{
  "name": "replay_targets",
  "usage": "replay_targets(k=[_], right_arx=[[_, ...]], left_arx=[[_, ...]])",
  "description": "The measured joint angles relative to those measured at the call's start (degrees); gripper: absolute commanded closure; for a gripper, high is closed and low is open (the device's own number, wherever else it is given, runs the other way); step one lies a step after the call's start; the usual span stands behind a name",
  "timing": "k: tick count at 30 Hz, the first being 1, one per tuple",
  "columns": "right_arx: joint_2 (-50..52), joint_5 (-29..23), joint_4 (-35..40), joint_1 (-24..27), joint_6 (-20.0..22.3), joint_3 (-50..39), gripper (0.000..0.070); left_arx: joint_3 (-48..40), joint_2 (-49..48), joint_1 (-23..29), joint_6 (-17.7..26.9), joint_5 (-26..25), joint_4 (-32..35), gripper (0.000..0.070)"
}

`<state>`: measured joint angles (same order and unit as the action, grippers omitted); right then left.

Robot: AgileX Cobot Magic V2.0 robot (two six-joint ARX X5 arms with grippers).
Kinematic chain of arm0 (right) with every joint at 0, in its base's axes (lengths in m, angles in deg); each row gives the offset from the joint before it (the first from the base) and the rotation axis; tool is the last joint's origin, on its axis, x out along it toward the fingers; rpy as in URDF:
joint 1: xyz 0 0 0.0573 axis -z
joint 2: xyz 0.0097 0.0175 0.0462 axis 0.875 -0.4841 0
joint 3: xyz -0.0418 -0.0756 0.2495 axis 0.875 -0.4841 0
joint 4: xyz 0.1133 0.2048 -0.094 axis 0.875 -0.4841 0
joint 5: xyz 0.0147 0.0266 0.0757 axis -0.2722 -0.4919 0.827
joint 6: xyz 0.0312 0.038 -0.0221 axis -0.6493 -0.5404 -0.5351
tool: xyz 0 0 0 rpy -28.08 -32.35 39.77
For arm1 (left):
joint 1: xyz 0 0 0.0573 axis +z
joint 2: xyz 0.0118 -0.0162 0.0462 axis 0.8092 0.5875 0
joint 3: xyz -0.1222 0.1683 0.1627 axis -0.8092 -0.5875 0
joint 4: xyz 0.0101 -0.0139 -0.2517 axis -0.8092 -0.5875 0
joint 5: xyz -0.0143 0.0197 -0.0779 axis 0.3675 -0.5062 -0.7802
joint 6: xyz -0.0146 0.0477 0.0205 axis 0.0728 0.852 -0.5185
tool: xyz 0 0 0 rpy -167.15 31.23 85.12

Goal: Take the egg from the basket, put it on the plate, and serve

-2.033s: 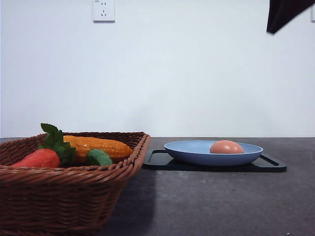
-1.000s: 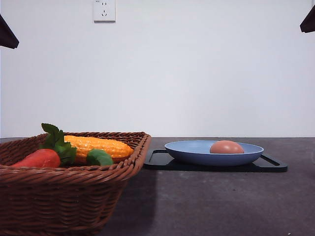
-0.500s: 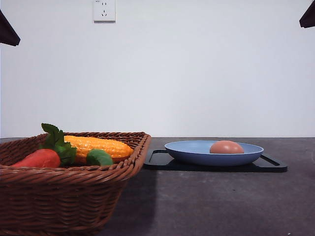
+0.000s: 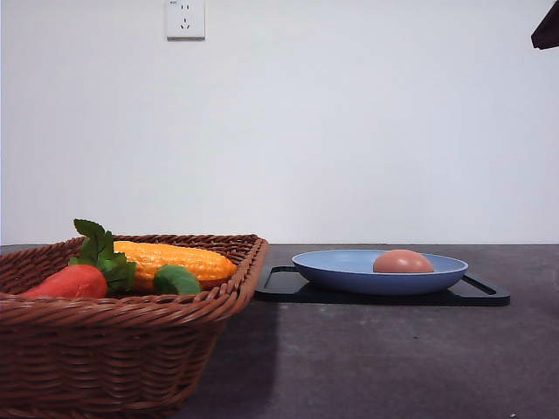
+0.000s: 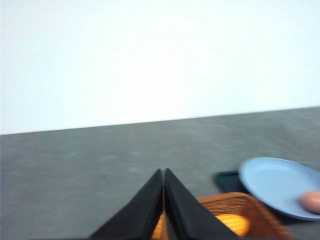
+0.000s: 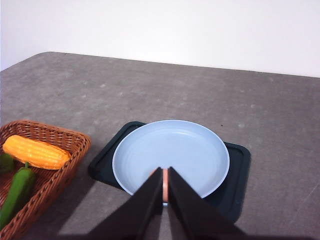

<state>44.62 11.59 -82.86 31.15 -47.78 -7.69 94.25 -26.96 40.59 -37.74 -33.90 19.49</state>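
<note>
You have wide bare desk (image 4: 376, 358) across the lower right of the front view, from the basket's side out to the frame edge. The wicker basket (image 4: 113, 349) fills the lower left, its braided rim cut by the left and bottom edges. Right of it, a black tray (image 4: 279, 286) lies just beside the basket's rim, and the light blue plate (image 4: 349, 269) sits on the tray, with tray margin showing on both ends.

Count one egg (image 4: 403, 261), lying in the plate right of its centre. In the basket you have one carrot (image 4: 70, 281) with green leaves, one ear of corn (image 4: 175, 259) and one green pepper (image 4: 176, 280). One wall socket (image 4: 185, 18) sits at the upper left.

In the left wrist view your left pincer (image 5: 163, 172) has its tips pressed together with nothing between them, raised above the basket's edge. In the right wrist view the right pincer (image 6: 164, 171) is likewise closed and empty, its tips in line with the near part of the plate, a sliver of the egg visible between them; they do not touch it.
</note>
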Motion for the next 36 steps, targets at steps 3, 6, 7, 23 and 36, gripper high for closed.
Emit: replay_targets(k=[3, 6, 7, 23, 36], right_arx=[[0.0, 0.0, 0.0, 0.0, 0.0, 0.0, 0.07], [0.0, 0.0, 0.0, 0.0, 0.0, 0.0, 0.07], [0.0, 0.0, 0.0, 0.0, 0.0, 0.0, 0.07], [0.0, 0.0, 0.0, 0.0, 0.0, 0.0, 0.07], [0.0, 0.0, 0.0, 0.0, 0.0, 0.0, 0.07]], left_arx=[[-3.4, -3.2, 4.9, 0.9, 0.0, -1.0, 0.07], [-7.9, -5.4, 8.9, 1.3, 0.0, -1.1, 0.07], [-9.5, -6.0, 9.9, 1.4, 0.0, -1.0, 0.07], [-27.8, -10.8, 12.6, 1.5, 0.0, 5.0, 0.07], [-30.5, -10.8, 12.6, 1.4, 0.0, 11.1, 0.07]])
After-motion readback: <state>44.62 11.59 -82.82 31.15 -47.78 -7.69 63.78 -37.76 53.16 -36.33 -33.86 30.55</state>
